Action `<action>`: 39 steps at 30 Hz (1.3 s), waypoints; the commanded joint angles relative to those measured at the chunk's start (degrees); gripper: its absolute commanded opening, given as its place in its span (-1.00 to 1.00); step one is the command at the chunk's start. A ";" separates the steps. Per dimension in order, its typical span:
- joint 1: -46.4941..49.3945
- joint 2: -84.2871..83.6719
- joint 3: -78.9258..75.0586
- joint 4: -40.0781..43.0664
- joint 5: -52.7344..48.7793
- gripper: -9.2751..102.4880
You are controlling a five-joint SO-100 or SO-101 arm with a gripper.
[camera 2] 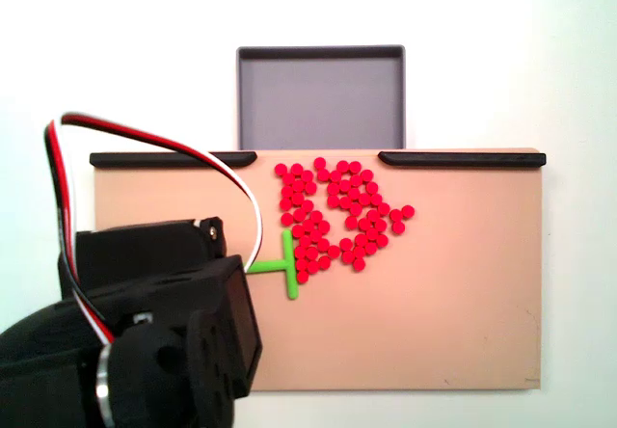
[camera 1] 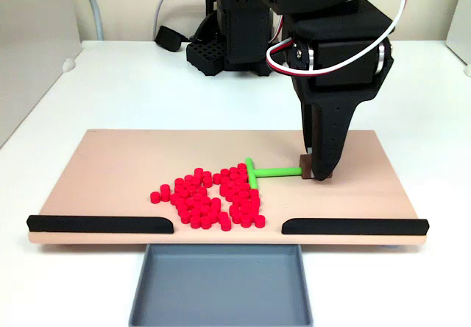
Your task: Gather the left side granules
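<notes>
In a fixed view we see our black gripper (camera 1: 318, 171) pointing straight down onto the tan board (camera 1: 118, 165), its fingers clamped on a small brown block at the right end of the green T-shaped pusher (camera 1: 268, 171). The pusher's stem lies flat along the board and runs left from the gripper to its short crossbar, which rests against the upper right edge of the granules (camera 1: 213, 197).

The granules form one loose red cluster near the middle of the board, a little left of centre in this view, on the near half. A few sit apart at the cluster's left fringe. The cluster lies just behind the gap between two black rails (camera 1: 99, 224) along the board's near edge. Below that gap, a grey tray (camera 1: 221, 286) sits against the board on the white table (camera 1: 132, 84).

In another fixed view, looking down from the opposite side, we find the granules (camera 2: 337, 216) right of the pusher (camera 2: 285, 266), whose crossbar touches the cluster's edge. The tray (camera 2: 321, 95) is at the far side here, and the arm's black body (camera 2: 135, 341) covers the near left corner of the board (camera 2: 443, 303).
</notes>
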 commanded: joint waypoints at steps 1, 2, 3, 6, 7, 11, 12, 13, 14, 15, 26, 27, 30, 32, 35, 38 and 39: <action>0.70 0.26 -1.23 -0.09 -0.53 -0.84; 0.79 0.26 -1.23 -0.09 -0.62 -0.84; 0.79 0.26 -1.23 -0.09 -0.62 -0.84; 0.88 0.26 -1.23 -0.09 -0.88 -0.84; 0.88 0.18 -1.23 -0.09 -0.88 -0.84; 0.70 0.18 -1.23 -0.09 -0.88 -0.84; 0.62 0.26 -1.23 -0.09 -0.79 -0.84; 0.44 0.26 -1.23 -0.09 -0.70 -0.84; 0.35 0.44 -1.23 0.00 -0.62 -0.84; 0.18 0.53 -1.23 0.00 -0.44 -0.84; -2.55 2.37 -1.23 0.62 1.23 -0.84; -2.99 2.72 -1.23 0.62 1.32 -0.84; -4.83 4.22 -1.14 0.70 1.14 -0.84; -5.89 5.89 -0.88 0.70 1.32 -0.84; -7.12 8.88 -0.26 1.49 1.23 -0.84; -7.65 11.95 0.00 3.87 -0.70 -0.84; -7.65 13.18 0.35 4.39 -2.02 -0.84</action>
